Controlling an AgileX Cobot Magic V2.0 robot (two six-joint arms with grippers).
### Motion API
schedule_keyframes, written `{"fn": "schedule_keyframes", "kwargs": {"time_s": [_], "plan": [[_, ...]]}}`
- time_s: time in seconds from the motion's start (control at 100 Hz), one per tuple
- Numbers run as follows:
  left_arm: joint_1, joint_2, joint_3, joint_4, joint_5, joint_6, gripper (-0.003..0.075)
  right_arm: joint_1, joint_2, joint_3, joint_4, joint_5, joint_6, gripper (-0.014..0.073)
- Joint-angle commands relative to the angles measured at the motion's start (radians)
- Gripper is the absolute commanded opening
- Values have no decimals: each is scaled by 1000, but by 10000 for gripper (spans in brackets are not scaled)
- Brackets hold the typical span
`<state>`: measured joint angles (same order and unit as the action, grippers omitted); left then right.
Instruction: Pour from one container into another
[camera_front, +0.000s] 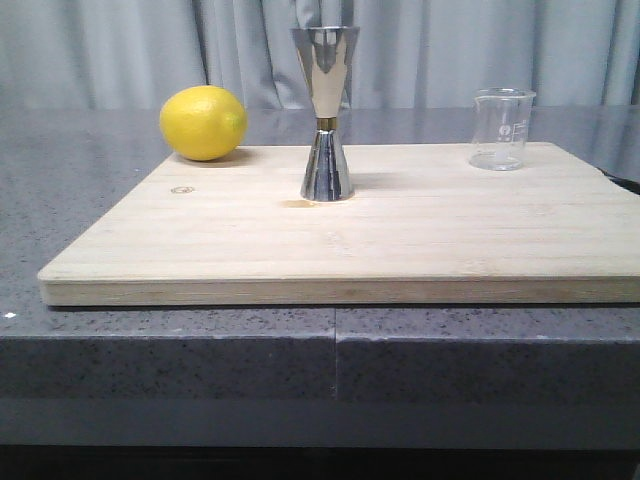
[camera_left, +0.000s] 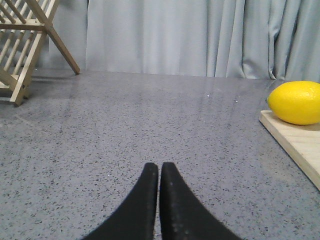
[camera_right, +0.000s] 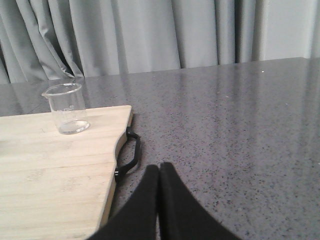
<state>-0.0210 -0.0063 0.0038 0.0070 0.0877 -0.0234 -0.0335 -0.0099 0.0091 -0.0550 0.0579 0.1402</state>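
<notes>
A small clear glass beaker (camera_front: 501, 129) stands upright at the back right of the wooden board (camera_front: 400, 240); the right wrist view also shows the beaker (camera_right: 67, 108). The shiny steel jigger (camera_front: 326, 112) with a gold band at its waist stands upright at the board's middle back. My left gripper (camera_left: 159, 167) is shut and holds nothing, low over the grey counter off the board's left side. My right gripper (camera_right: 159, 167) is shut and holds nothing, over the counter off the board's right edge, near the board's black handle (camera_right: 129, 152). Neither gripper appears in the front view.
A yellow lemon (camera_front: 203, 122) lies at the board's back left corner, seen too as the lemon (camera_left: 296, 102) in the left wrist view. A wooden rack (camera_left: 25, 45) stands on the counter (camera_front: 80, 180) far to the left. Grey curtains (camera_front: 150, 50) hang behind.
</notes>
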Motion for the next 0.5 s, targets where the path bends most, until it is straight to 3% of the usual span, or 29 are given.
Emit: {"fn": "schedule_keyframes", "kwargs": {"time_s": [0.0,0.49], "plan": [[-6,-22,22,0,-73,1,-21,-5,-19,26,4,-67,-12,-69],[-6,-22,22,0,-73,1,-21,-5,-19,26,-41,-67,-12,-69]]}}
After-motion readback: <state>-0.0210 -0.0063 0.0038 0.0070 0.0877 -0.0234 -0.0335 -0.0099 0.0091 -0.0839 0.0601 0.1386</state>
